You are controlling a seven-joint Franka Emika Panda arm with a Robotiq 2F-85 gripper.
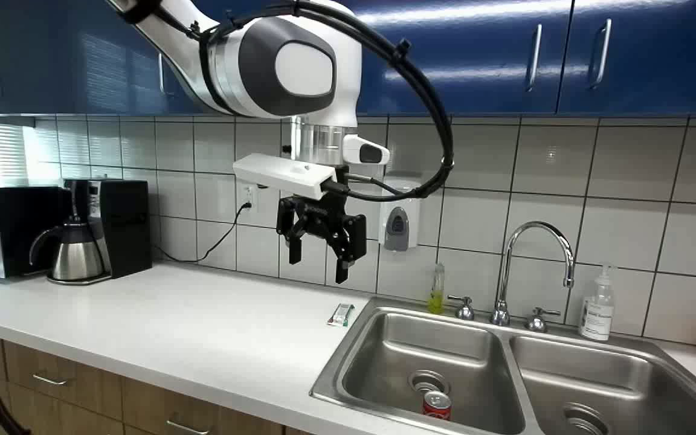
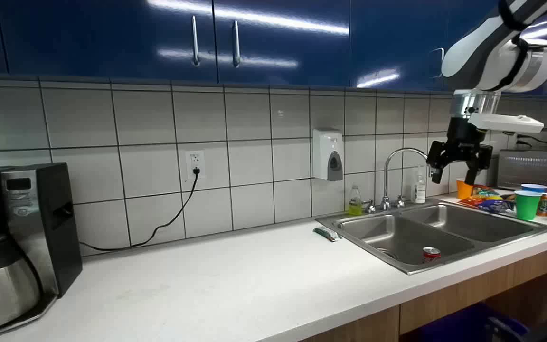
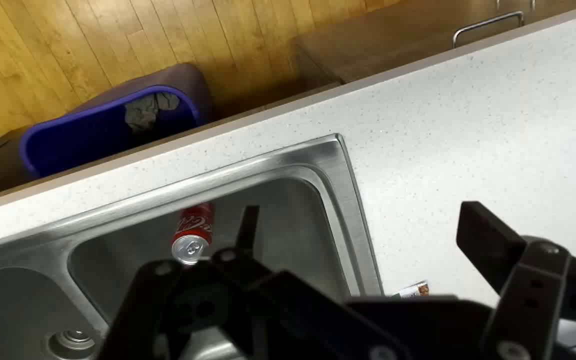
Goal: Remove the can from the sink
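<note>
The can [image 1: 437, 406] is red with a silvery top. It stands upright in the sink [image 1: 335, 370], in the basin beside the long counter, near that basin's drain. It also shows in an exterior view [image 2: 431, 255] partly behind the sink's front rim, and in the wrist view [image 3: 195, 225] beyond the left finger, its lower front edge partly covered by the gripper. My gripper [image 1: 318, 266] is open and empty, pointing down, high above the counter and well apart from the can. In the wrist view, its fingers [image 3: 360, 222] are wide apart over the basin's edge and the counter.
A curved faucet [image 1: 508, 266] rises behind the sink. A bottle with yellow-green liquid [image 1: 436, 296] and a soap bottle [image 1: 597, 311] flank it. A wrapped bar [image 1: 341, 315] lies beside the sink. Cups [image 2: 527, 204] and snack packs stand beyond. A blue bin [image 3: 103, 135] stands below the counter.
</note>
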